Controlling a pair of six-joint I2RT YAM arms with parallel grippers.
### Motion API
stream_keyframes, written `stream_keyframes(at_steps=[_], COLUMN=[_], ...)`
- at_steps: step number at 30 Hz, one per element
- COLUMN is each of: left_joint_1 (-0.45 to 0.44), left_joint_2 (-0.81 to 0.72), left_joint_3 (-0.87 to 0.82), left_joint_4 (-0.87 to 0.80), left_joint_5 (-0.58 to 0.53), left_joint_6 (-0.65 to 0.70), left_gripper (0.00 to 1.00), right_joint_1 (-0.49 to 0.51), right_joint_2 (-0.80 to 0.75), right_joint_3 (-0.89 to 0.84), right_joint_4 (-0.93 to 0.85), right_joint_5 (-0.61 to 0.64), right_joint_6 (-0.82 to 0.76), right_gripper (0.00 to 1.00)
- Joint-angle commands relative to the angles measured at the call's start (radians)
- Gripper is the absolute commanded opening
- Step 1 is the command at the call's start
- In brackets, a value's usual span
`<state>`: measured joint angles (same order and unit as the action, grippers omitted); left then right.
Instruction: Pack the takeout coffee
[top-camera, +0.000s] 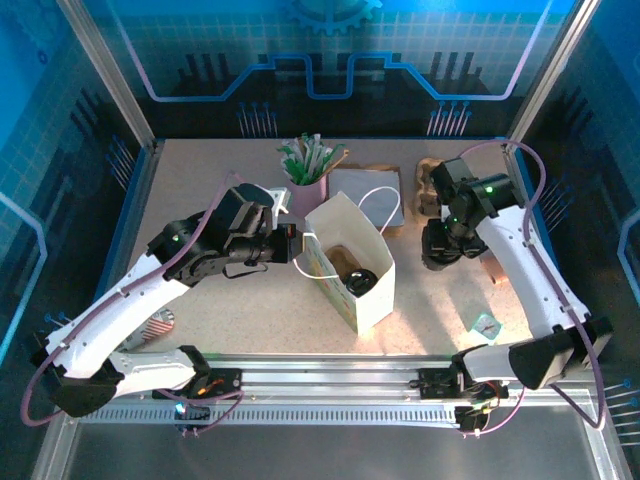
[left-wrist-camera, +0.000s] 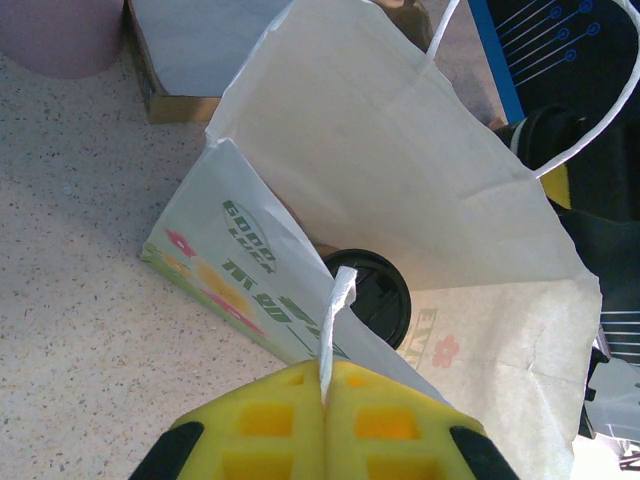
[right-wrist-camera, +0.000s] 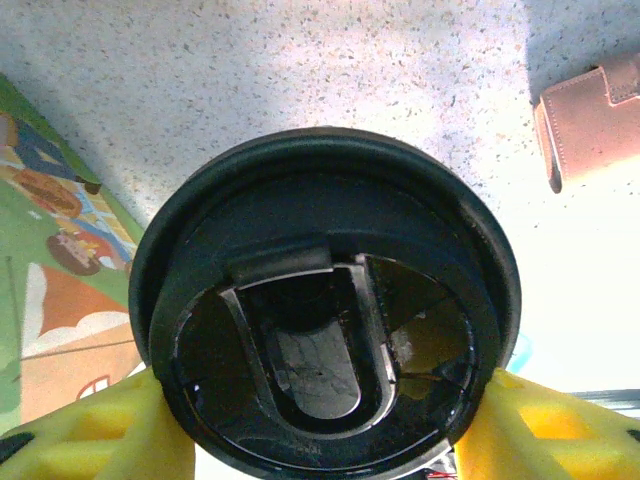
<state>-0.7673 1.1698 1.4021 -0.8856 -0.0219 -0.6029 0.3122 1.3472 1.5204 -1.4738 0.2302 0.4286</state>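
A takeout coffee's black round lid (right-wrist-camera: 325, 330) sits between my right gripper's (right-wrist-camera: 325, 425) yellow fingers (right-wrist-camera: 95, 430), which press on both of its sides. The cup under the lid is hidden. From above, my right gripper (top-camera: 440, 252) hangs over the table to the right of the white paper bag (top-camera: 372, 300). My left gripper (left-wrist-camera: 325, 392) is shut on the bag's twisted white handle (left-wrist-camera: 337, 305), at the bag's left rim (top-camera: 297, 246). Inside the open bag lies another black round lid (left-wrist-camera: 378, 297), also seen from above (top-camera: 358, 280).
A pink cup of green-and-white sachets (top-camera: 306, 180) stands behind the bag, beside a flat grey-topped box (top-camera: 365, 195). The brown cardboard carrier (top-camera: 430, 185) is at the back right. A pink wallet-like item (right-wrist-camera: 590, 120) and a small teal item (top-camera: 485, 323) lie on the right.
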Motion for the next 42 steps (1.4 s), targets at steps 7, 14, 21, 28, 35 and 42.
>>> stream_keyframes(at_steps=[7,14,21,28,35,42], left_joint_1=[0.010,0.008,0.009,0.009,0.008,0.009], left_joint_2=[-0.013,-0.008,-0.001,0.005,0.007,0.011], left_joint_3=[0.004,0.006,0.007,0.015,0.018,0.025], left_joint_4=[0.010,0.013,0.019,0.016,0.016,0.010], left_joint_5=[0.009,0.012,0.019,0.020,0.022,0.022], left_joint_6=[-0.008,-0.009,-0.012,-0.012,-0.012,-0.011], left_gripper=[0.00,0.00,0.00,0.00,0.00,0.00], right_joint_1=[0.048,0.093,0.143,0.187,0.214,0.265], right_joint_2=[-0.036,-0.030,-0.017,-0.009,-0.016,-0.022], right_joint_3=[0.137,0.255,0.381,0.512,0.583,0.686], right_joint_4=[-0.130,-0.198,-0.264,-0.309,-0.308,-0.303], right_joint_5=[0.032,0.056,0.077,0.076,0.035,-0.004], right_joint_6=[0.016,0.031,0.055,0.068,0.070,0.066], right_gripper=[0.55,0.55,0.55,0.55,0.55,0.55])
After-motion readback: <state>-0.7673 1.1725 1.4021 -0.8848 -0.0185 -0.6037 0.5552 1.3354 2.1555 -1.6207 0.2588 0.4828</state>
